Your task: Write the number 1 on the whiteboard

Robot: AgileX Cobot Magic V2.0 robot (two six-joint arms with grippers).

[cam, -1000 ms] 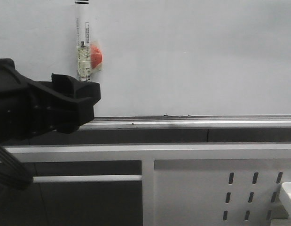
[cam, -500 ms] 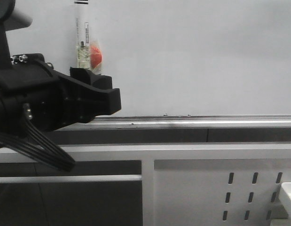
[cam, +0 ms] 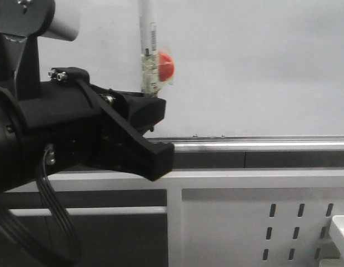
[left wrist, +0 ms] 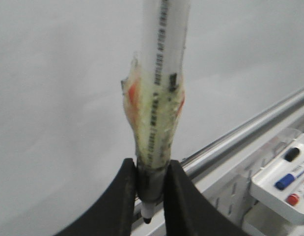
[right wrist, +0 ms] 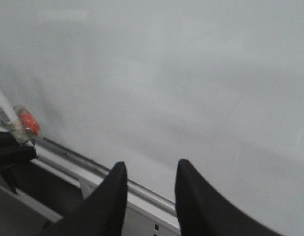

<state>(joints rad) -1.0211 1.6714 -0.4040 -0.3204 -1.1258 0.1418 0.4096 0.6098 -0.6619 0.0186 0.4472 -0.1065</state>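
Note:
The whiteboard (cam: 260, 67) is a pale grey glossy surface that fills the back of the scene. The number 1 is out of view; the board shows no stroke. My left gripper (cam: 156, 125) is shut on a white marker pen (cam: 146, 50), which stands upright in front of the board with a red ball (cam: 165, 65) taped to it. In the left wrist view the fingers (left wrist: 127, 187) clamp the pen (left wrist: 161, 73) near its dark tip end. My right gripper (right wrist: 151, 172) is open and holds nothing, facing the whiteboard (right wrist: 191, 73).
A silver tray rail (cam: 260, 146) runs along the board's lower edge. Below it is a white metal panel with slotted holes (cam: 244, 222). A small white tray (left wrist: 284, 182) holding spare markers sits at the right. The left arm's black body fills the front view's left side.
My left gripper has moved right and closer to the camera, carrying the pen and red ball to the right along the board.

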